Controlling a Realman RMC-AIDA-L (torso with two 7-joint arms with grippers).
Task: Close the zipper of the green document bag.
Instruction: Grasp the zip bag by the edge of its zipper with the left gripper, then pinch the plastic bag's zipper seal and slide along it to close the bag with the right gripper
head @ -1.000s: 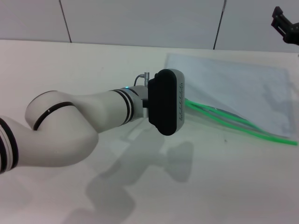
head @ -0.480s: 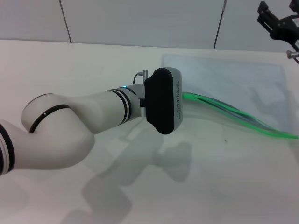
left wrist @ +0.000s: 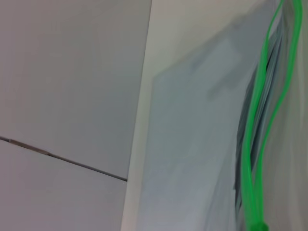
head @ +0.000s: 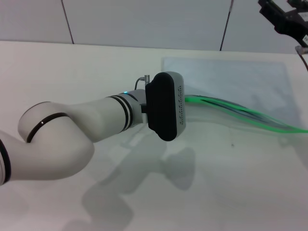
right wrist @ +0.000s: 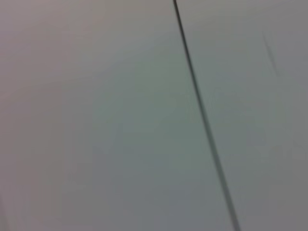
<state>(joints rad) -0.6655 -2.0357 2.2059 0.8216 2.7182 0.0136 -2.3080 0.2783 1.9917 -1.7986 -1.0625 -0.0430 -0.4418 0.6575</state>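
Clearly the zipper [head: 240, 114] gapes along the green document bag [head: 226, 79] — closing remains; left gripper [head: 180, 107] hidden, grip unclear.

Hiding behind the black wrist housing [head: 164, 112]: left gripper fingers and near end of the zipper [head: 240, 117]. Running off the frame edge: far end of zipper and green document bag [head: 231, 82]. Showing only partly: right gripper [head: 284, 19].

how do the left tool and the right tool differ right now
The left tool is low over the table, at the near end of the green document bag's open zipper; the right tool is raised, beyond the bag's far corner. The left is nearly closed, the right wide open.
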